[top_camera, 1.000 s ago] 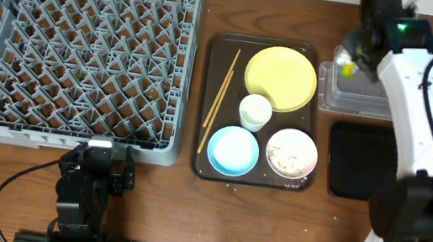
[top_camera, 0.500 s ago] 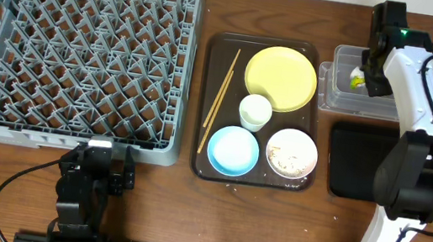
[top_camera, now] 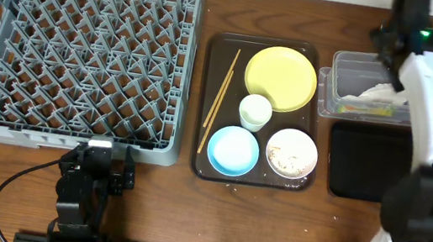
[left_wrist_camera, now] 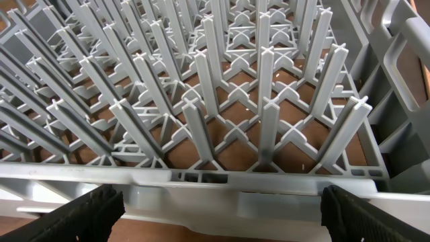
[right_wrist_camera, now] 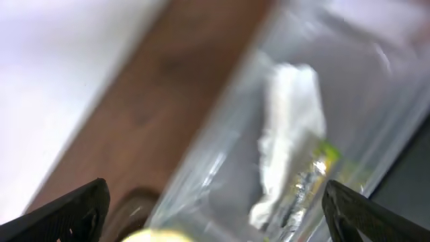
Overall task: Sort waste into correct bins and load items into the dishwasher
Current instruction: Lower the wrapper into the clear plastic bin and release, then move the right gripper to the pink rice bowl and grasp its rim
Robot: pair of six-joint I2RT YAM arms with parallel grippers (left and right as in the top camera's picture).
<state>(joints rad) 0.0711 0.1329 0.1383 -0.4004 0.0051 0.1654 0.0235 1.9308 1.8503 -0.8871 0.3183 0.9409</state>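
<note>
Left gripper released, empty, facing the grey dish rack; on the brown tray, chopsticks, yellow plate, cup, blue bowl and white bowl wait unloaded; napkin and wrapper lie inside the clear tub; right gripper above it, jaws spread, empty. Risks: racking the white bowl untipped scatters its crumbs; thin chopsticks may slip through the lattice.
</note>
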